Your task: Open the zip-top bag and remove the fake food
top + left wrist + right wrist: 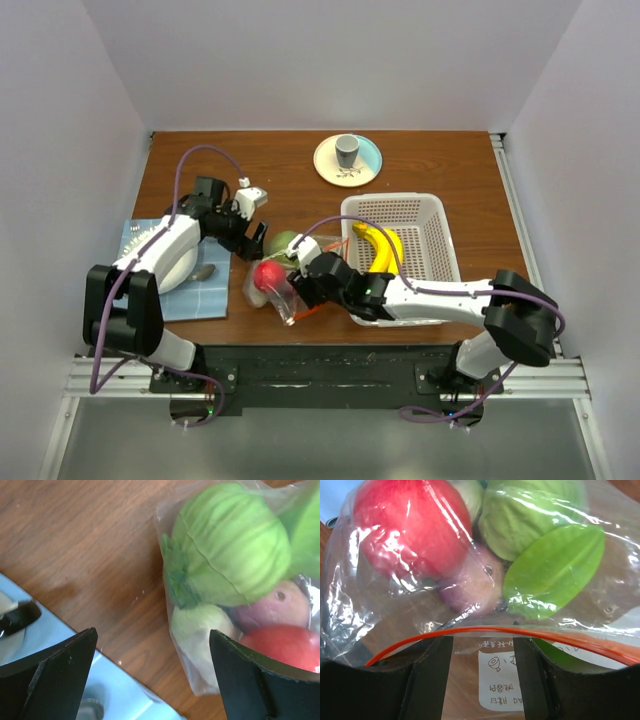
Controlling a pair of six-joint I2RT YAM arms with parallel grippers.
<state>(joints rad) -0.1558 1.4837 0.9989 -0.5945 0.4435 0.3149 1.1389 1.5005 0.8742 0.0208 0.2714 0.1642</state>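
Where the bag lies: the zip-top bag (283, 298) sits on the wooden table (450, 170) between the two arms, just left of the white basket (432, 232).
Long axis: in the overhead view it runs roughly left to right, closed bottom at the left end, orange-red zip strip (470, 628) at the right end.
Contents: a red fruit (410, 525), a ribbed green piece (230, 545), a green leaf (555, 570), a purple piece (475, 587) and a cream piece (200, 625) all sit inside the film; a yellow banana bunch (378, 245) lies in the basket.
Right gripper (482, 647): at the mouth end, looking straight along the bag. Its jaws are parted, the zip strip arches across just beyond the fingertips, and film is draped over them. Nothing shows as pinched.
Left gripper (152, 632): released, jaws spread wide over bare wood, with the bag's closed end just beside it on the right arm's side.
Nearer arm: the right, which meets the mouth; the left stands at the end that does not open.
Relation that counts: the zip lies crosswise to the right gripper's line of approach, so a pull on the mouth probably needs the left arm to pin the bottom or come round to the right end.
Stage: food remains bagged. The strip bows upward, so the mouth may be partly open, but that cannot be settled.
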